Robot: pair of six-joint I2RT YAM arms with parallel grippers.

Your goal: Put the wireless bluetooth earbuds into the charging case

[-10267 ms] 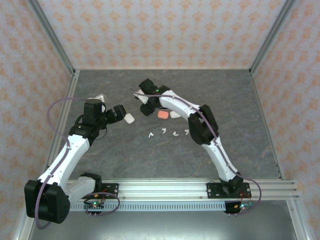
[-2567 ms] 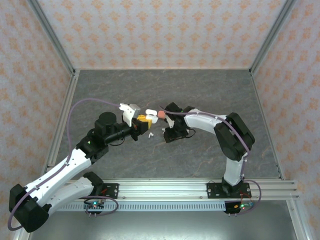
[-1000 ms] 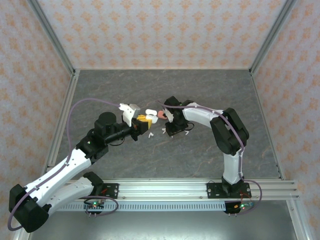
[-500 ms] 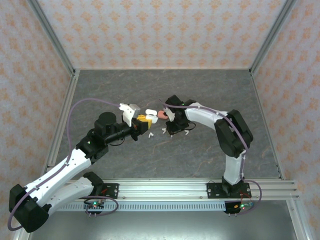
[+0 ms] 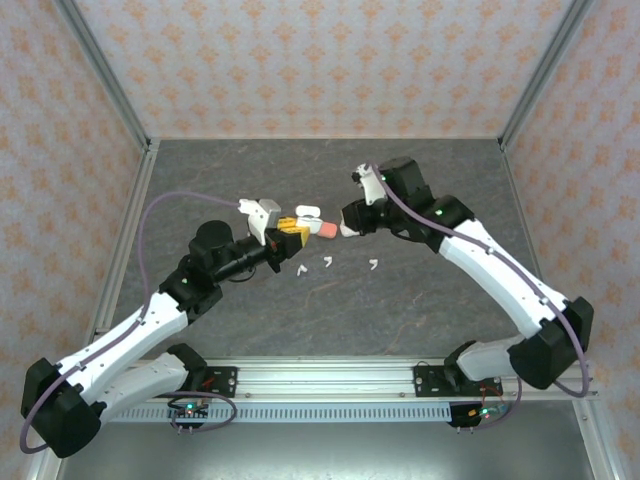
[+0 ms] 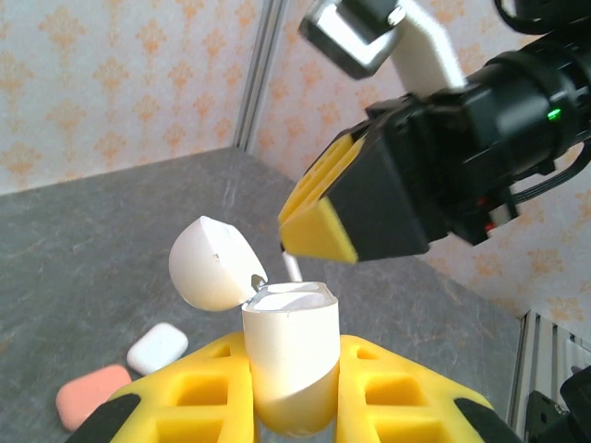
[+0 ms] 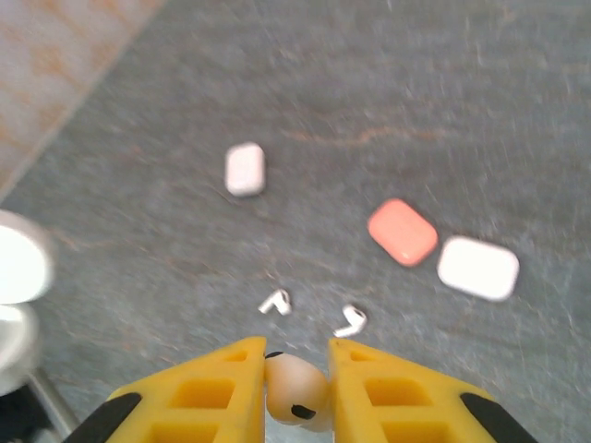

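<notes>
top view
left pincer: closed on the open white charging case, held up off the table.
right pincer: just beside that case, tips turned toward it; what it grips is too small to tell here.
loose earbuds: three tiny white hooks on the grey, stone-veined table, nearer the arm bases than the pincers.
pink case: rounded slab, seen between the two pincers.

left wrist view
left pincer: yellow plastic fingers with cut-out pockets clamp the case body from both sides.
charging case: glossy white, pebble-smooth, upright, mouth open; its lid is swung back to the left.
right pincer: yellow wedge tips pressed close together, just above the case mouth.
other cases: a white case and the pink case lie near each other on the table.

right wrist view
right pincer: closed on the held earbud, pinched between its yellow fingers.
held earbud: pale salmon, rounded head with a small dark spot.
loose earbuds: two white hooks on the table, just past the fingertips.
cases: a small white case lies apart; the pink case sits just beside a larger white one; all blurred.
</notes>
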